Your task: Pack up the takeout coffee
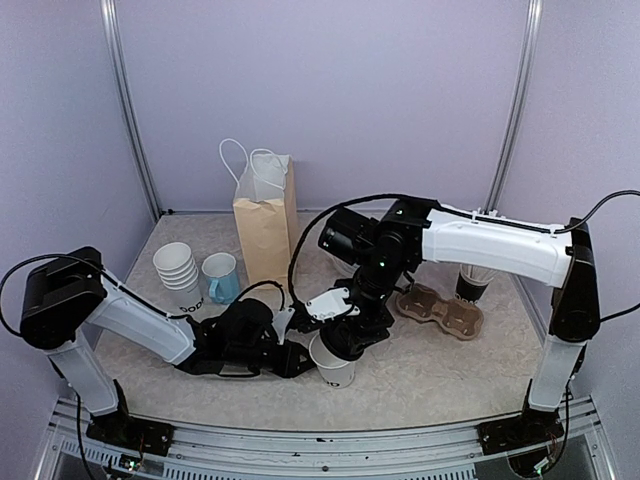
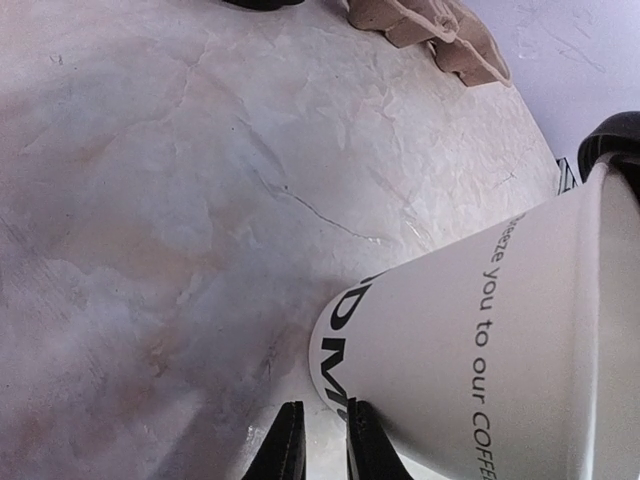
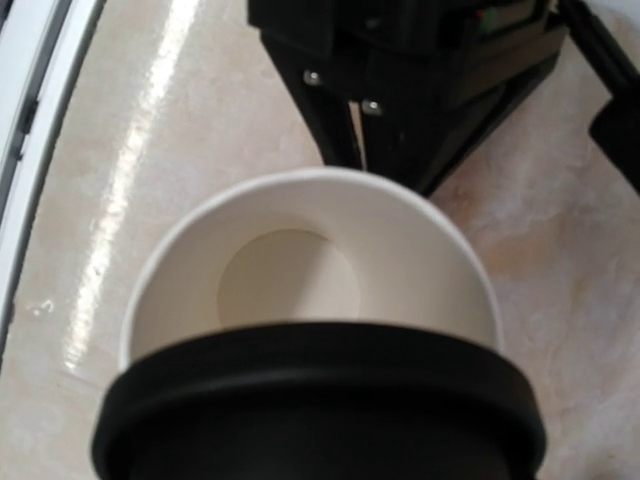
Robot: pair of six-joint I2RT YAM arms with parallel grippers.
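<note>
The takeout coffee cup [image 1: 335, 373] stands open-topped near the table's front middle, white with black lettering at its base [image 2: 480, 350], and its inside is empty [image 3: 290, 285]. Directly above it my right gripper [image 1: 350, 335] is shut on the round black lid [image 3: 320, 405]. The lid hangs over the right part of the rim, and I cannot tell whether it touches. The lid hides the right gripper's fingers. My left gripper [image 2: 325, 450] lies low at the cup's left. Its jaws are almost closed with only table between them. One fingertip [image 2: 368, 445] rests against the cup's base.
A brown paper bag [image 1: 265, 225] with white handles stands at the back. A stack of white cups [image 1: 180, 272] and a light-blue mug [image 1: 221, 277] are at the left. A cardboard cup carrier [image 1: 440, 308] lies at the right, with a dark-banded cup [image 1: 472, 283] behind it.
</note>
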